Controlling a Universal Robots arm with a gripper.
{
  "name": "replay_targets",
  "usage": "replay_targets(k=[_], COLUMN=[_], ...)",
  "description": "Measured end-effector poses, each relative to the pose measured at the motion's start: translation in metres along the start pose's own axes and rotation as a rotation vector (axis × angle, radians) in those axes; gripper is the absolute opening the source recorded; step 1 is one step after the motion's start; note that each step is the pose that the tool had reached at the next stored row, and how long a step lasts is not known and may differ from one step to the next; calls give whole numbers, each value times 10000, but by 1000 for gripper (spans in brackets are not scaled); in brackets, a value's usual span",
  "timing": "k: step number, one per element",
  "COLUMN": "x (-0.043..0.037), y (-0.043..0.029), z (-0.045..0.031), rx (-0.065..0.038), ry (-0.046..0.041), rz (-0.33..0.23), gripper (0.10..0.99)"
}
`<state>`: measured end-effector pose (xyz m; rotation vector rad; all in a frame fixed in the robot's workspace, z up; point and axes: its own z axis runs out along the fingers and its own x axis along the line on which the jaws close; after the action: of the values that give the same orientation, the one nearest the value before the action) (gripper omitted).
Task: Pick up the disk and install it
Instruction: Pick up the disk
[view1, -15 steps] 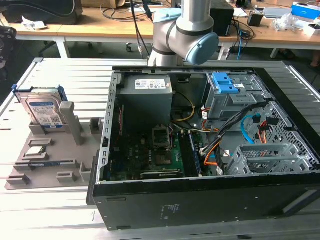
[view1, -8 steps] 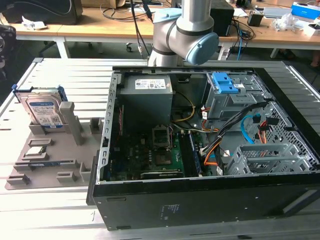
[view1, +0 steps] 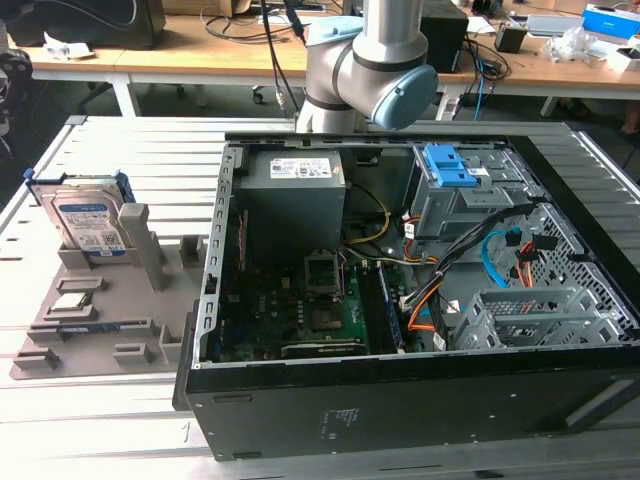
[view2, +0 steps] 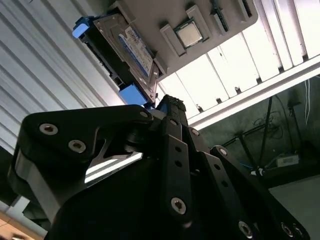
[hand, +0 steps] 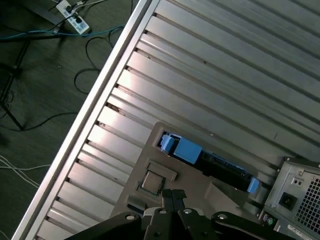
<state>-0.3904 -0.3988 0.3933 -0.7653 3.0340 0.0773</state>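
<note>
The disk (view1: 88, 222), a silver hard drive with a blue-and-white label in a blue plastic frame, stands on its edge in a slot of a grey holder tray (view1: 60, 335). The tray lies on a slatted metal table (view1: 140, 150), on the exterior view's left, just beside an open computer case (view1: 400, 400). Nothing touches the disk.

In both wrist views the black gripper (view2: 169, 102) (hand: 173, 194) hangs above the tray, apart from the disk (view2: 127, 52) (hand: 190, 150), aimed roughly at its blue corner. Its jaws look drawn together, with nothing between them. The grey robot arm (view1: 365, 65) rises behind the far wall of the case.

Inside the case, a grey drive cage with blue latches (view1: 455, 185) sits towards the exterior view's right, well apart from the disk.

From where I stand, the work is at its first step: the approach to the pick-up, with the disk not yet lifted. Taking it would call for jaws spread wider than the drive is thick, lined up over its top edge, then lowered squarely so they close on its flat faces without tipping it in the slot
</note>
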Motion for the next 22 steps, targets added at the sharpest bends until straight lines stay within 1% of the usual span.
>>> replay_targets(k=[2, 7, 9, 13, 15, 16, 19, 22], x=[0, 0, 0, 0, 0, 0, 0, 0], y=[0, 0, 0, 0, 0, 0, 0, 0], z=[0, 0, 0, 0, 0, 0, 0, 0], rx=[-5, -27, -33, -51, -57, -63, -73, -80], ry=[9, 52, 63, 99, 110, 120, 140, 156], rz=[-204, -1146, -1405, -2210, -2430, -2677, -3127, -3447], gripper=[106, 106, 106, 106, 106, 106, 106, 106])
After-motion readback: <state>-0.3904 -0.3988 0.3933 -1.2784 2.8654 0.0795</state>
